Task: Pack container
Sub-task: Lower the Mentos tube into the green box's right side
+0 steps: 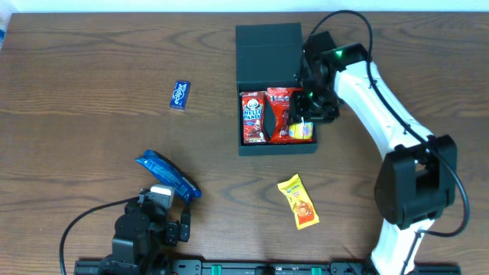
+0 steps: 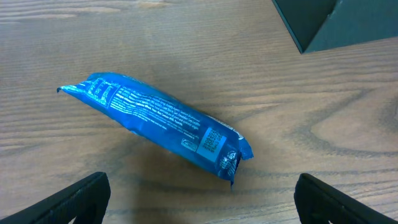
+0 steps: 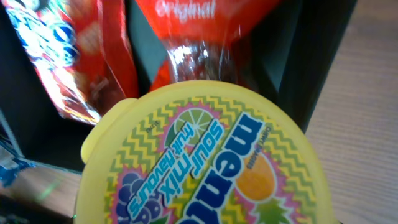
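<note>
The container (image 1: 276, 148) sits open at the far middle of the table, its lid (image 1: 267, 46) folded back away from the robot. Two red packets already lie inside, side by side: a Hello Panda packet (image 1: 253, 116) on the left and a red packet (image 1: 281, 114) to its right. The right gripper (image 1: 312, 103) hangs over the container's right side with a yellow tub (image 1: 301, 131) at its tip. The tub sits above the near right corner, overlapping the red packet's near end. From the right wrist, the tub (image 3: 205, 162) fills about the lower half of the view, with the container's dark wall (image 3: 314, 62) just past it. The tub hides the fingers, so I cannot tell whether they are clamped on it, though its closeness to the camera suggests it is being carried. The coming move turns on this: the free floor of the container is a narrow strip at its right edge, beside the red packet, so a short drop looks enough. Only the right arm is placed for it. The left gripper (image 1: 164, 202) is well apart, near the table's front edge. Its fingers are spread wide (image 2: 202, 193) just in front of a blue packet (image 2: 155, 121) whose long axis runs diagonally across them. A yellow packet (image 1: 298, 200) and a small blue packet (image 1: 179, 95) also lie loose on the table.
</note>
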Tool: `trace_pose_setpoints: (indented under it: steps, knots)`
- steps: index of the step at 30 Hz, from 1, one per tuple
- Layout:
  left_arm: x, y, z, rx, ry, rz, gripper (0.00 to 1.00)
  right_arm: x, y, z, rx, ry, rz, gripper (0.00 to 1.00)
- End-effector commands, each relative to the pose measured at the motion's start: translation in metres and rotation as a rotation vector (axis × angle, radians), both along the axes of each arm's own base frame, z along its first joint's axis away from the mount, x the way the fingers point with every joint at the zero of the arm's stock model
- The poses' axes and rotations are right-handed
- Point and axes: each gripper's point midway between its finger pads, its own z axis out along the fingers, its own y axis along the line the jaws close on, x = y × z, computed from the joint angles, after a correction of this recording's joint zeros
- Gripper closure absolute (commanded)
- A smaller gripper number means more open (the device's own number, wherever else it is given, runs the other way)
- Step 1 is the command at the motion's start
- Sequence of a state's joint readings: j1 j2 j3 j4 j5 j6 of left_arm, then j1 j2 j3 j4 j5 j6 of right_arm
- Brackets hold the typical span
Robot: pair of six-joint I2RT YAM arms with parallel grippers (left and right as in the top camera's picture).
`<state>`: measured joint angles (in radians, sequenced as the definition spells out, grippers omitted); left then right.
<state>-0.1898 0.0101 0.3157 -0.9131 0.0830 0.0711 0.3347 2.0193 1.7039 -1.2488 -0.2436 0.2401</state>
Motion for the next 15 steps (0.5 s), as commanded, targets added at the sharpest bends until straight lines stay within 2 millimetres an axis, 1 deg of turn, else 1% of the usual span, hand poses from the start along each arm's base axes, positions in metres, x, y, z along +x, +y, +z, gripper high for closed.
trace_pose_setpoints:
  steps: [1, 5, 13, 14, 15]
  knots:
    - [-0.005, 0.001, -0.02, 0.003, 0.058, 0.004, 0.05, 0.002, -0.001, 0.002, 0.004, 0.003, 0.024, 0.99]
    - [-0.005, 0.001, -0.02, 0.003, 0.058, 0.004, 0.05, 0.001, -0.012, -0.001, -0.057, 0.002, 0.024, 0.99]
    - [-0.005, 0.001, -0.02, 0.003, 0.058, 0.004, 0.05, 0.0, -0.013, -0.003, -0.066, 0.009, 0.026, 0.98]
    - [-0.005, 0.001, -0.02, 0.003, 0.058, 0.004, 0.05, 0.0, -0.013, -0.004, -0.068, 0.013, 0.026, 0.97]
    - [-0.005, 0.001, -0.02, 0.003, 0.058, 0.004, 0.05, -0.001, -0.013, -0.006, -0.069, 0.017, 0.027, 0.84]
